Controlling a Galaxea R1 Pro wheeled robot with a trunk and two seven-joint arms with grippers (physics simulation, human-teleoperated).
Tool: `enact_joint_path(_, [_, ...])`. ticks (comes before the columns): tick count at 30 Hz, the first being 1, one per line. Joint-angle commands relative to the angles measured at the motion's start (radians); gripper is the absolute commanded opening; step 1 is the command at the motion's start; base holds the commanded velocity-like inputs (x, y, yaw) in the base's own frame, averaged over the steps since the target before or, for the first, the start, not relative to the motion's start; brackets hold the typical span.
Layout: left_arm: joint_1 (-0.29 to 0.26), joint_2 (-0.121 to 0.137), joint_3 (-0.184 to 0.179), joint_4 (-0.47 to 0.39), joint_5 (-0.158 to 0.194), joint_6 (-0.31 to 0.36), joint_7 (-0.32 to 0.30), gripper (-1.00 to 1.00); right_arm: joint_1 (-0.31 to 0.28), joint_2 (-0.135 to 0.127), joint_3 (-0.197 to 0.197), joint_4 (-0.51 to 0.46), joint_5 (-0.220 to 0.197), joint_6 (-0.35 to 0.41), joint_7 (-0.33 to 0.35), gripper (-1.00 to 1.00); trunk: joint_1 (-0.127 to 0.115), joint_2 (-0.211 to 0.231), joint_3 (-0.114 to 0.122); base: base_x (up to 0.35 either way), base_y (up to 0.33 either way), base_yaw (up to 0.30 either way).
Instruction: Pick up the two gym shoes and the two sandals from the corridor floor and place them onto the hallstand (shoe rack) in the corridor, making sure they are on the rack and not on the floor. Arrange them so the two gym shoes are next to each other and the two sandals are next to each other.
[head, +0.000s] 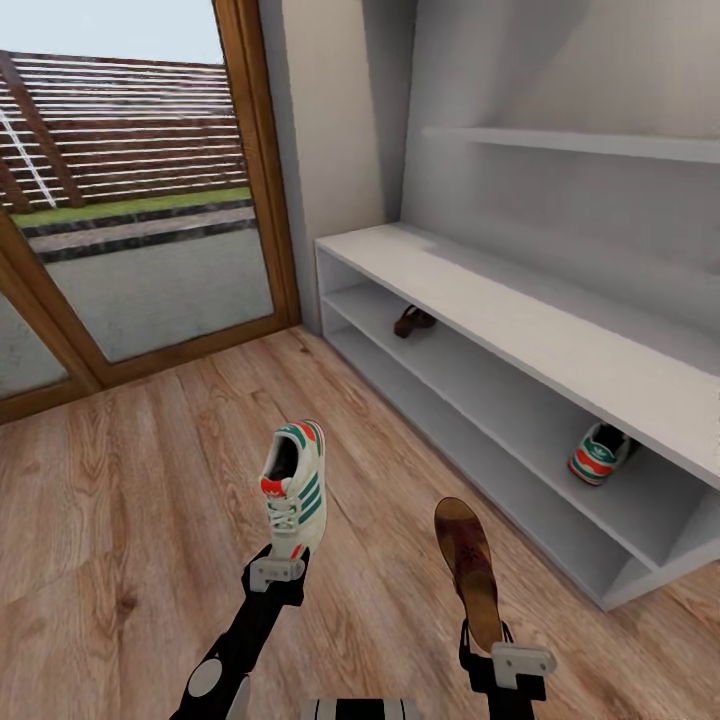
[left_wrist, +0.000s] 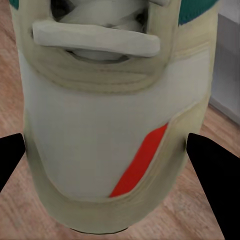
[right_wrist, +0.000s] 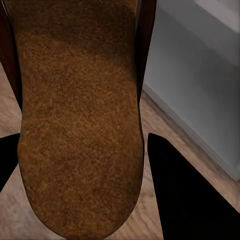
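Wood-plank corridor floor (head: 120, 500) spreads under me, glass door (head: 130, 200) far left. My left gripper (head: 277, 572) clamps a gym shoe (head: 293, 487) by its toe, above the floor. My right gripper (head: 500, 655) pinches a sandal (head: 468, 570). Rightward, the hallstand (head: 520, 330) shelves another sandal (head: 412, 320) and gym shoe (head: 600, 453).
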Motion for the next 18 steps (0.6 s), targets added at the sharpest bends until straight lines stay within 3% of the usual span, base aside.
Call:
enact_joint_path(1, [0.0,0.0,0.0,0.0,0.0,0.0,0.0,-1.0,0.0,0.0,0.0,0.0,-0.003,-0.002,0.001,-1.0,0.0,0.0,0.0,0.005,0.003,-0.066])
enact_joint_path(8, [0.0,0.0,0.001,0.0,0.001,0.0,-0.001,-1.0,0.0,0.0,0.0,0.0,-0.003,-0.002,0.0,-1.0,0.0,0.0,0.0,0.002,0.035,-0.186])
enact_joint_path(18, [0.0,0.0,0.0,0.0,0.0,0.0,-0.002,-1.0,0.0,0.0,0.0,0.0,-0.003,-0.002,0.0,-1.0,0.0,0.0,0.0,-0.041,0.229,-0.27])
